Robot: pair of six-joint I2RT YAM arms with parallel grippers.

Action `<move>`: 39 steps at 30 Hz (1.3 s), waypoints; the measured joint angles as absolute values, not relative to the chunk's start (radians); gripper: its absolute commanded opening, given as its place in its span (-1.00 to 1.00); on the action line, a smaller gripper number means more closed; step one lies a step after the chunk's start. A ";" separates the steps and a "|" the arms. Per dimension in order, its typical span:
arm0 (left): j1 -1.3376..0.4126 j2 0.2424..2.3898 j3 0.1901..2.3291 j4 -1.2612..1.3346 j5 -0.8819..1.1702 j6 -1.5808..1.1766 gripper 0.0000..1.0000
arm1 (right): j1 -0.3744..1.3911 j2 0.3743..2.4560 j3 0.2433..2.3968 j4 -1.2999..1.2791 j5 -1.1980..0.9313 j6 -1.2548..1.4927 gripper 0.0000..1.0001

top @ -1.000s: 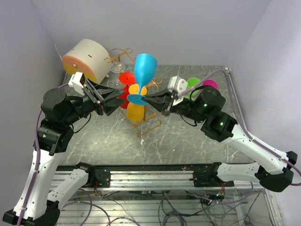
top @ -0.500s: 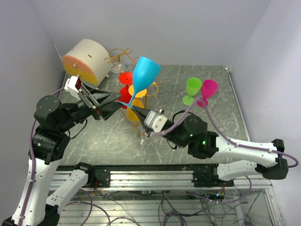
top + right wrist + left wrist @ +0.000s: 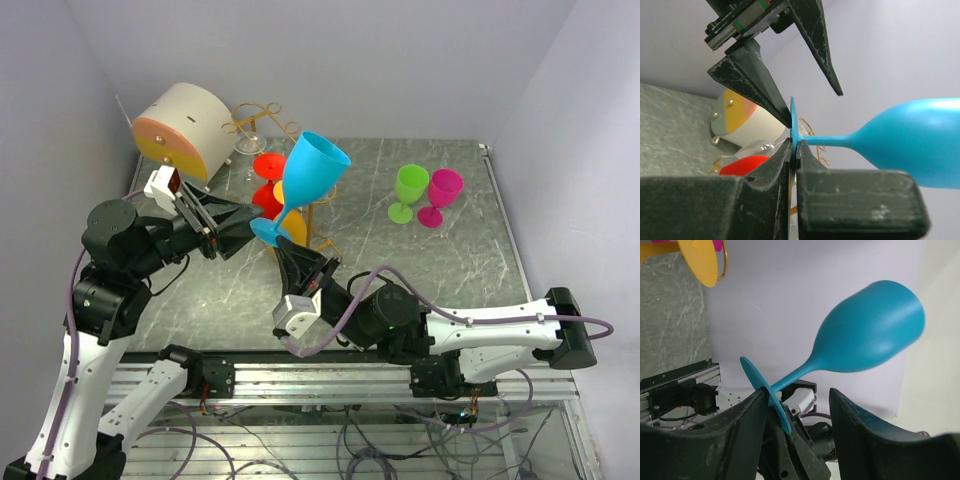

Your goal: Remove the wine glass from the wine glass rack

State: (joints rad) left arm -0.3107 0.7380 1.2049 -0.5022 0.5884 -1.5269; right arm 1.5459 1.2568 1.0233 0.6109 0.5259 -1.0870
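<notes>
The blue wine glass (image 3: 314, 170) hangs tilted in the air above the table, bowl up and to the right, clear of the gold wire wine glass rack (image 3: 318, 214). My right gripper (image 3: 288, 252) is shut on the rim of its flat foot (image 3: 793, 131) from below. My left gripper (image 3: 240, 222) stands open just left of the foot. In the left wrist view the foot (image 3: 765, 392) lies against the left finger (image 3: 742, 427), and the bowl (image 3: 870, 327) reaches up to the right. The left gripper (image 3: 814, 107) also shows above the foot in the right wrist view.
Red (image 3: 268, 165) and orange (image 3: 293, 229) glasses still hang on the rack. A green glass (image 3: 408, 190) and a pink glass (image 3: 441, 194) stand at the back right. The round white-and-orange drawer box (image 3: 180, 128) sits at the back left.
The right arm has turned its gripper and moved it a little toward the near side, still holding the blue glass, which now tilts more to the right. The left gripper has stayed by the foot.
</notes>
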 measured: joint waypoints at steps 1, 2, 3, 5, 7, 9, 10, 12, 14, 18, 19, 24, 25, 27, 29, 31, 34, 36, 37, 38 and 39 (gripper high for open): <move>-0.311 0.740 1.205 -0.508 0.588 -1.520 0.09 | 1.549 1.264 1.023 0.622 0.528 -1.108 -1.00; -0.311 0.743 1.205 -0.514 0.588 -1.514 -0.02 | 1.550 1.269 1.022 0.629 0.529 -1.122 -1.00; -0.311 0.745 1.205 -0.521 0.589 -1.505 -0.16 | 1.551 1.273 1.020 0.638 0.530 -1.137 -1.00; -0.311 0.748 1.205 -0.527 0.590 -1.492 -0.59 | 1.552 1.275 1.020 0.649 0.530 -1.159 -1.00; -0.311 0.749 1.204 -0.529 0.596 -1.482 -0.85 | 1.553 1.274 1.020 0.666 0.529 -1.171 -1.00; -0.311 0.748 1.203 -0.524 0.601 -1.481 -0.86 | 1.554 1.272 1.019 0.667 0.532 -1.185 -0.99; -0.311 0.747 1.201 -0.522 0.602 -1.481 -0.86 | 1.554 1.272 1.020 0.665 0.532 -1.188 -0.98; -0.311 0.741 1.190 -0.513 0.603 -1.482 -0.86 | 1.555 1.269 1.019 0.657 0.534 -1.190 -0.84; -0.311 0.731 1.169 -0.495 0.605 -1.483 -0.86 | 1.557 1.260 1.006 0.652 0.536 -1.177 -0.56; -0.312 0.711 1.119 -0.443 0.606 -1.478 -0.86 | 1.575 1.219 0.969 0.596 0.570 -1.094 -0.28; -0.312 0.703 1.102 -0.417 0.605 -1.481 -0.86 | 1.579 1.204 0.966 0.569 0.585 -1.066 -0.25; -0.311 0.644 0.988 -0.270 0.595 -1.508 -0.86 | 1.592 1.076 0.971 0.337 0.683 -0.843 -0.21; -0.311 0.632 0.970 -0.246 0.595 -1.507 -0.86 | 1.592 1.054 0.986 0.268 0.706 -0.784 -0.21; -0.311 0.624 0.958 -0.222 0.592 -1.486 -0.86 | 1.592 1.028 1.040 0.129 0.746 -0.655 -0.21; -0.311 0.623 0.959 -0.212 0.586 -1.439 -0.86 | 1.592 1.021 1.112 -0.004 0.790 -0.527 -0.20; -0.311 0.619 0.971 -0.228 0.573 -1.370 -0.86 | 1.591 1.028 1.199 -0.145 0.838 -0.398 -0.18; -0.311 0.596 0.979 -0.245 0.545 -1.288 -0.86 | 1.562 1.065 1.337 -0.346 0.892 -0.237 -0.20; -0.311 0.566 0.979 -0.268 0.521 -1.245 -0.86 | 1.487 1.106 1.424 -0.456 0.883 -0.157 -0.23; -0.311 0.549 0.979 -0.279 0.508 -1.225 -0.86 | 1.436 1.121 1.452 -0.489 0.866 -0.133 -0.25; -0.311 0.532 0.979 -0.289 0.495 -1.208 -0.86 | 1.363 1.137 1.477 -0.521 0.838 -0.109 -0.26; -0.311 0.517 0.979 -0.299 0.480 -1.192 -0.86 | 1.279 1.148 1.493 -0.546 0.807 -0.086 -0.27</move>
